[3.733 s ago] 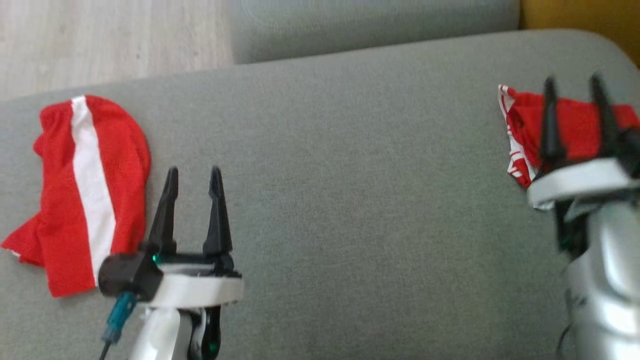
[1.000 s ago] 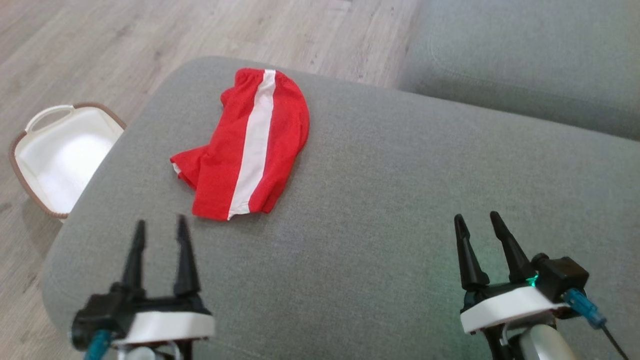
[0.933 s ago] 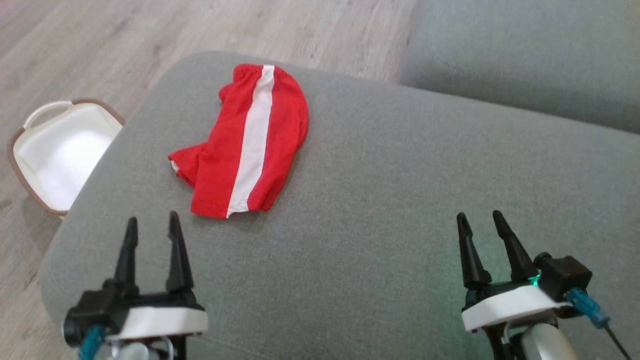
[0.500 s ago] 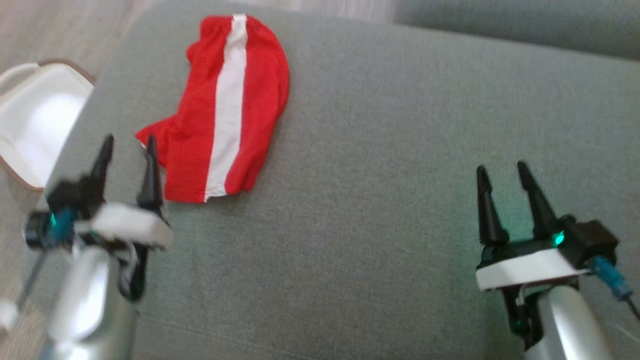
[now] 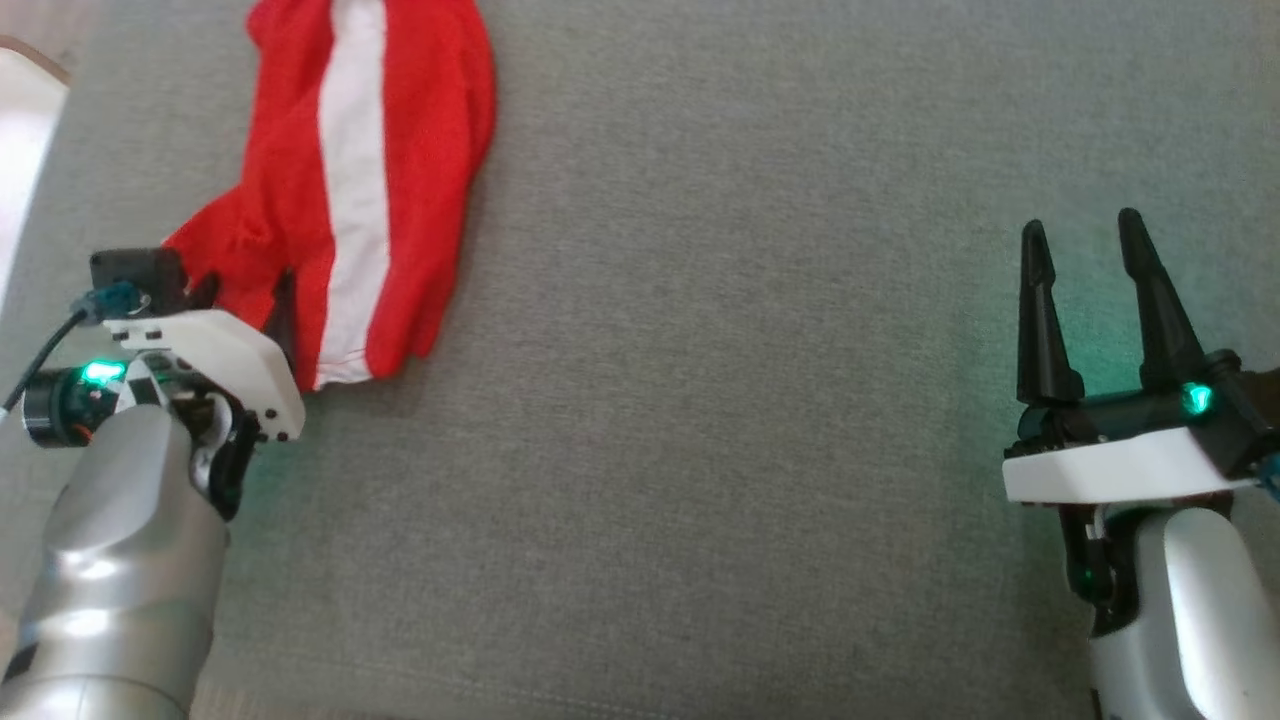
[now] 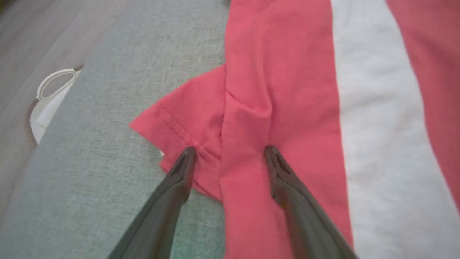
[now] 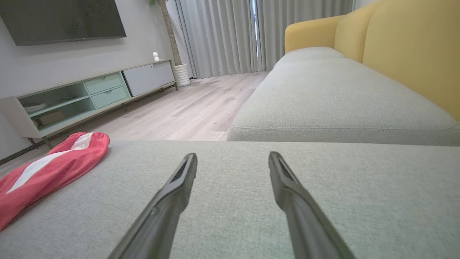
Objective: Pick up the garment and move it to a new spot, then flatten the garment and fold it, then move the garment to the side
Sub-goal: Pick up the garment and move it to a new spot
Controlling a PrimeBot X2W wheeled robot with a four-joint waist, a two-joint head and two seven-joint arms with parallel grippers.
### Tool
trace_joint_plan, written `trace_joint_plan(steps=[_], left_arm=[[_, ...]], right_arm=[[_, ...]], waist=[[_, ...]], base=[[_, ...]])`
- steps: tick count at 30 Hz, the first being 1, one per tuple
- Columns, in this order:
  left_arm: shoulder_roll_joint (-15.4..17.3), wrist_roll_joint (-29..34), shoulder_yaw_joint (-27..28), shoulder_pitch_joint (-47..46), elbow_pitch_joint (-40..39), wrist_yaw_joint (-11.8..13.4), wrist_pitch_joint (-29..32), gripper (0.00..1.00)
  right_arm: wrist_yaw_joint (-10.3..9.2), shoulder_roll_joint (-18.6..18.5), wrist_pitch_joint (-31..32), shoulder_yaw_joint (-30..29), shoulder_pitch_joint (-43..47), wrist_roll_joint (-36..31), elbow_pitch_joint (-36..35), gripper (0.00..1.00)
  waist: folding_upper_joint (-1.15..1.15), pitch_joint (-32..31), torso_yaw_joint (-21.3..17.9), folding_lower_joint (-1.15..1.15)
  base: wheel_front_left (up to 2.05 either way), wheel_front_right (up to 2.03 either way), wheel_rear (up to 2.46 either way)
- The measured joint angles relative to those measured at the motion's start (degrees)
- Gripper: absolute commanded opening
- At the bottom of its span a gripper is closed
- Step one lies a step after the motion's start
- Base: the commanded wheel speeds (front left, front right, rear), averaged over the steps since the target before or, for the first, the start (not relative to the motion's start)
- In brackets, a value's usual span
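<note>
A red garment (image 5: 420, 130) with a broad white stripe lies crumpled on the grey sofa cushion (image 5: 700, 420) at the upper left of the head view. My left gripper (image 5: 245, 295) is open at the garment's near left corner, with the wrist hiding most of its fingers. In the left wrist view the left gripper (image 6: 230, 149) straddles a fold of the red garment (image 6: 287, 90) beside a stitched hem; whether the tips touch the cloth I cannot tell. My right gripper (image 5: 1082, 225) stands open and empty over bare cushion far to the right. The right wrist view has the right gripper (image 7: 233, 155) open too, and the garment (image 7: 46, 169) low at the left.
A white basket (image 6: 46, 104) with a brown rim sits on the wooden floor just past the cushion's left edge. A second grey seat cushion (image 7: 334, 97), a yellow sofa back (image 7: 406, 46) and a low TV cabinet (image 7: 82, 97) lie beyond.
The head camera has tilted down and closer. My left gripper has gone forward from bare cushion to the garment's near left corner. The right gripper stays open over the cushion.
</note>
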Motion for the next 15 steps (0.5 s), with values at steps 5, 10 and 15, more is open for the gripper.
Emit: trace_joint_plan(steps=[5, 10, 15], left_arm=[[0.4, -2.7, -1.3, -2.5, 3.8, -0.1, 0.0, 0.34], [0.3, -6.7, -4.7, -3.1, 3.9, -0.1, -0.2, 0.0], [0.8, -11.0, -10.4, -1.2, 0.4, 0.0, -0.9, 0.0]], right_arm=[[0.0, 0.0, 0.0, 0.0, 0.1, 0.0, -0.6, 1.0], [0.0, 0.0, 0.0, 0.0, 0.2, 0.1, -0.6, 1.0], [-0.01, 0.0, -0.2, 0.7, 0.2, 1.2, 0.0, 1.0]], waist=[[0.0, 0.9, -1.3, -0.02], [0.0, 0.4, -1.6, -0.02], [0.0, -1.2, -1.9, -0.02]], base=[[0.0, 0.0, 0.0], [0.0, 0.0, 0.0], [0.0, 0.0, 0.0]])
